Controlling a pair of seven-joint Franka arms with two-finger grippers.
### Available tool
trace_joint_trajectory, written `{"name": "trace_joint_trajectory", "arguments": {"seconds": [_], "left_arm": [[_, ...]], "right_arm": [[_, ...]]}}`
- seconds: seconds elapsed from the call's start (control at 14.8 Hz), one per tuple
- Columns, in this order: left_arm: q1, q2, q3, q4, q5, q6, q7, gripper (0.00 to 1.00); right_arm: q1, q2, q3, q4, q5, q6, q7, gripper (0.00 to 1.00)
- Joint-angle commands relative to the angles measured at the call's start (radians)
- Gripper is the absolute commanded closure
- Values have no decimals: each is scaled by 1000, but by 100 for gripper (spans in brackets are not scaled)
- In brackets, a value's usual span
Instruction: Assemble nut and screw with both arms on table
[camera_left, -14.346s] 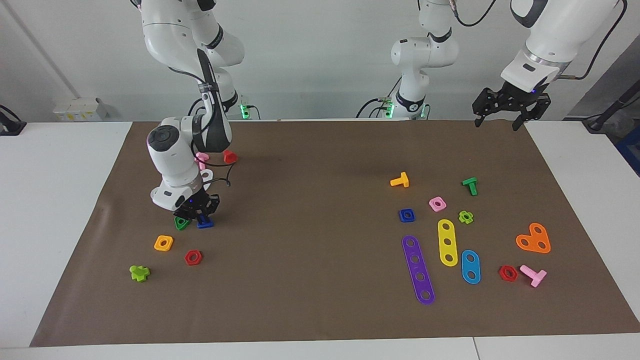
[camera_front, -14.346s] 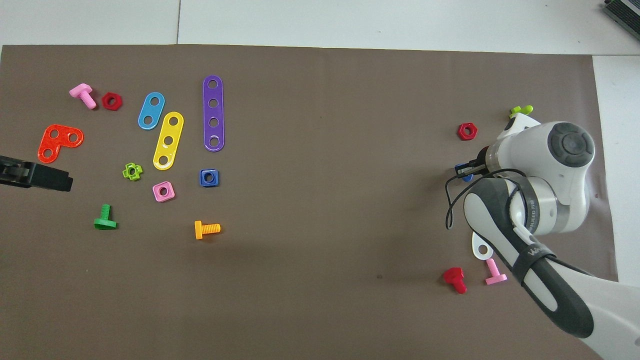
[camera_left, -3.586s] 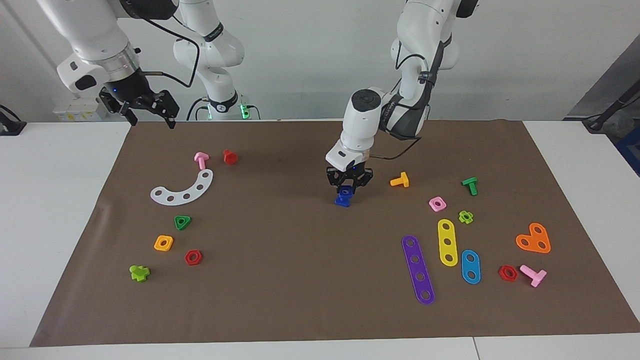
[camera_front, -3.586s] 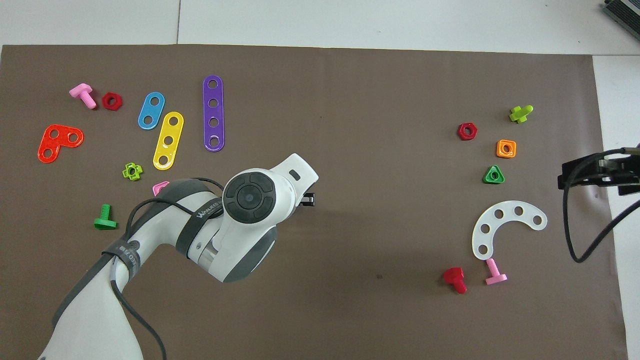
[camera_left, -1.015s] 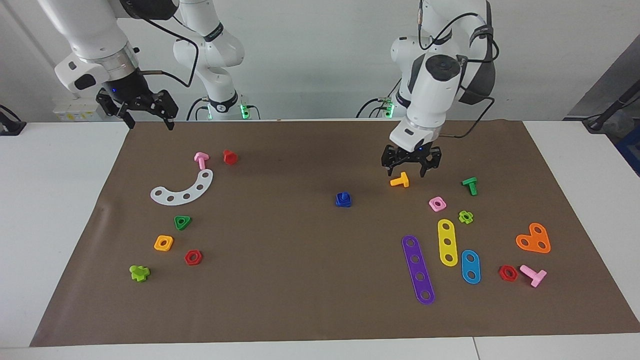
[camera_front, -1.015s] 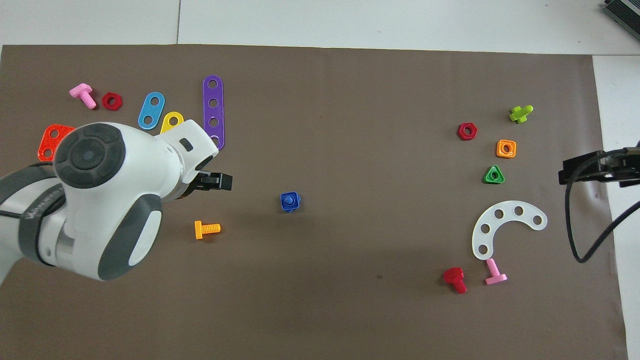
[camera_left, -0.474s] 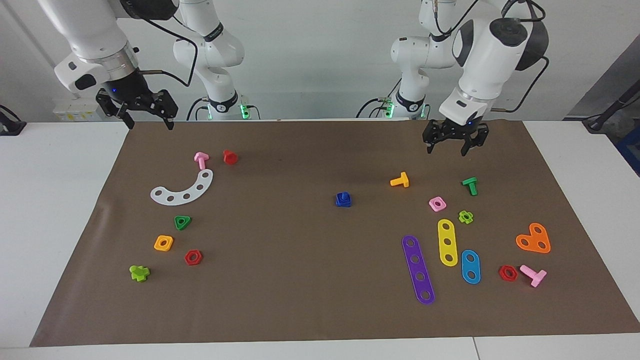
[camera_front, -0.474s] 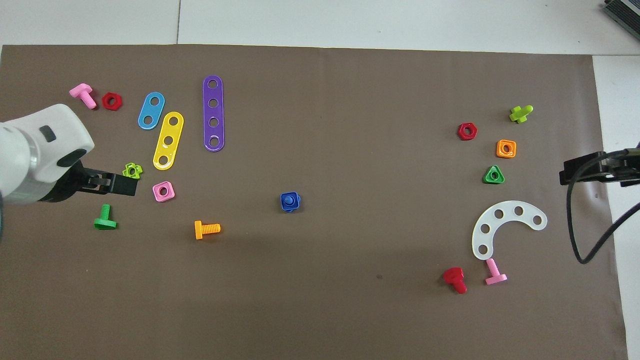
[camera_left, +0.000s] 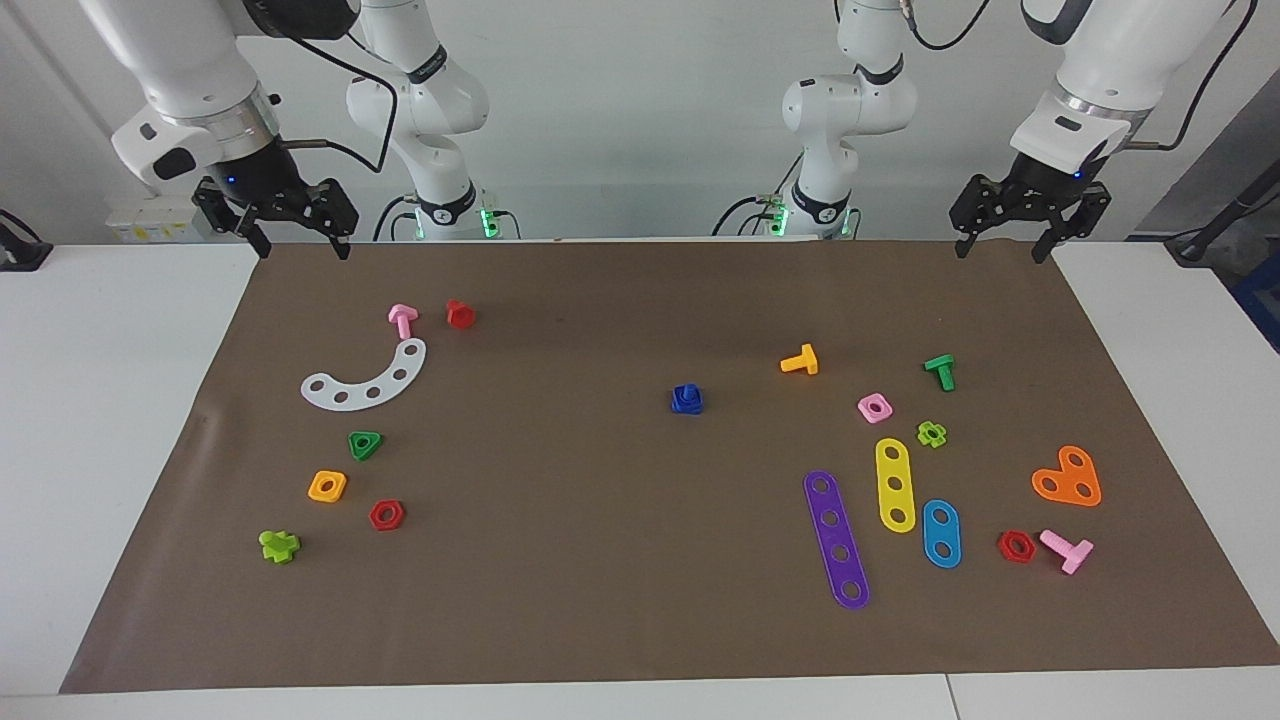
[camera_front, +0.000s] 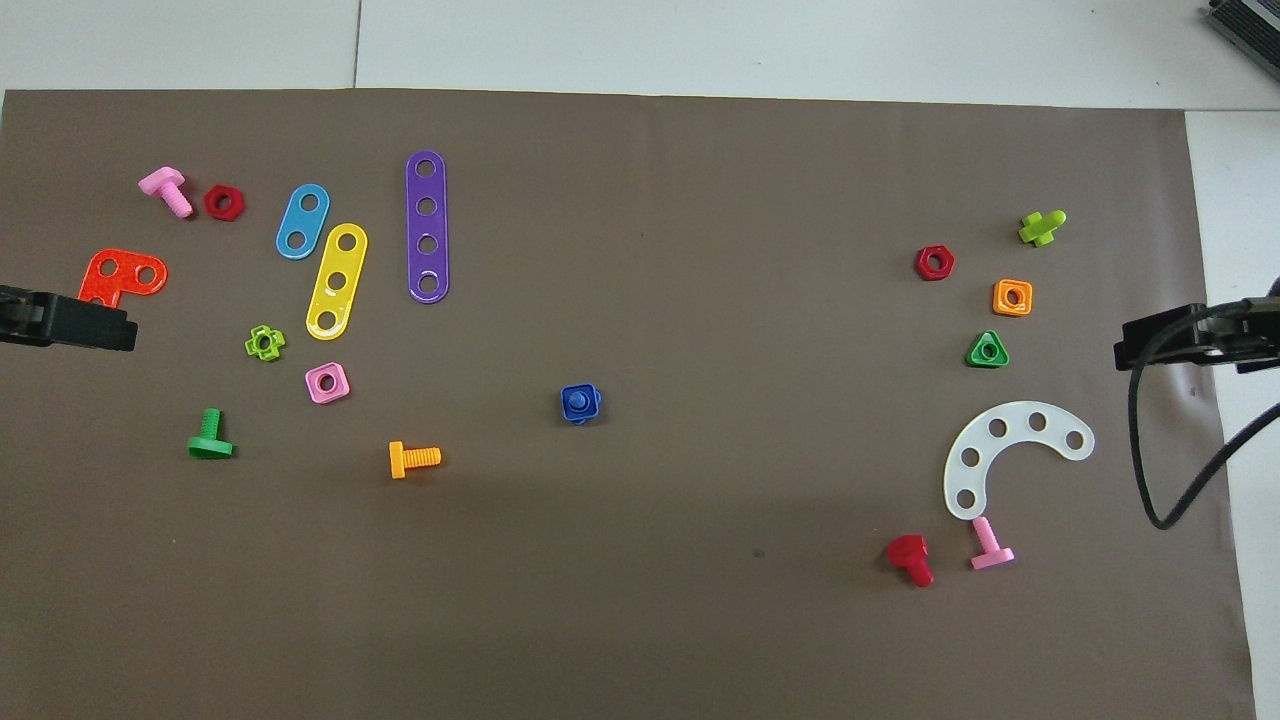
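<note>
Facing view: high, across the tabletop (camera_left: 120, 420), looking toward both robots. Overhead view: steeply down from the robots' end. Shared: the whole brown mat (camera_left: 620, 560) (camera_front: 700, 620), half a turn apart.

The mat (camera_front: 700, 620) is plain brown on a white table (camera_front: 760, 40). The nut (camera_front: 579, 403) and its screw (camera_left: 686, 393) are dark blue. One long strip (camera_front: 427, 226) is purple, one (camera_front: 337, 281) yellow, one (camera_front: 303, 221) light blue. The curved piece (camera_front: 1010, 456) is white. Both arms are white with black hands.

The nut (camera_left: 686, 399) sits on the screw (camera_front: 580, 404) mid-frame on the worktop (camera_left: 620, 520); the left gripper (camera_left: 1028, 215) is upper right in the facing view, the right gripper (camera_left: 276, 214) upper left.
</note>
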Motion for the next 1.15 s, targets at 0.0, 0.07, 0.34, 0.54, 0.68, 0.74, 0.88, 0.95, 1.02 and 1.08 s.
{"name": "trace_joint_trajectory", "arguments": {"seconds": [0.0, 0.07, 0.34, 0.54, 0.68, 0.74, 0.88, 0.95, 1.02, 1.08], "left_arm": [[15, 22, -13, 42, -17, -44, 6, 0], [14, 12, -12, 21, -17, -41, 6, 0], [4, 1, -7, -5, -17, -32, 0, 0], [6, -1, -6, -2, -18, -52, -2, 0], [15, -1, -6, -5, -18, -60, -2, 0], [15, -5, -6, -7, -18, -60, -2, 0], [15, -4, -6, -5, -18, -58, -3, 0], [15, -4, -6, -5, -18, -61, -2, 0], [15, -4, -6, -5, -18, -61, -2, 0], [17, -4, -6, -5, -18, -60, -2, 0]], "right_arm": [[-3, -19, 1, -19, 7, 10, -27, 0], [-3, -19, 1, -19, 7, 10, -27, 0], [-3, -19, 1, -19, 7, 10, -27, 0], [-3, -19, 1, -19, 7, 10, -27, 0], [-3, -19, 1, -19, 7, 10, -27, 0], [-3, -19, 1, -19, 7, 10, -27, 0], [-3, -19, 1, -19, 7, 10, -27, 0], [-3, -19, 1, -19, 7, 10, -27, 0], [-3, -19, 1, -19, 7, 10, -27, 0], [-3, -19, 1, -19, 7, 10, -27, 0]]}}
